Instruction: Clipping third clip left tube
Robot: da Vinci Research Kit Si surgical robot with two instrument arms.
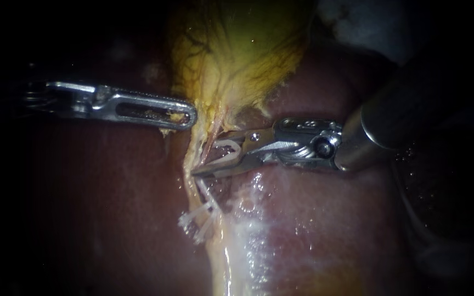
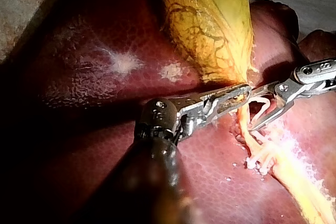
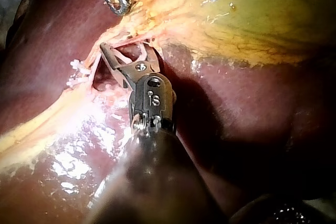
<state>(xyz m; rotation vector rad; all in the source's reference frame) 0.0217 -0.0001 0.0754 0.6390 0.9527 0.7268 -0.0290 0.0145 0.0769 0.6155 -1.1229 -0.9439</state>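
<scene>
Jaws of the left instrument lie clamped on the yellow lower edge of the gallbladder. Just right of them the tube runs down to two white clips already set on it. The right instrument carries the third clip. Its jaws stand apart, gripping the clip's legs and lying against the tube's right side. The clip looks not yet squeezed, so closing and release remain.

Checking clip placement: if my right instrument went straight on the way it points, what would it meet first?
The tube: the right instrument, its jaws carrying an open clip, lies against its right side; depth looks matched, though not certain.
</scene>
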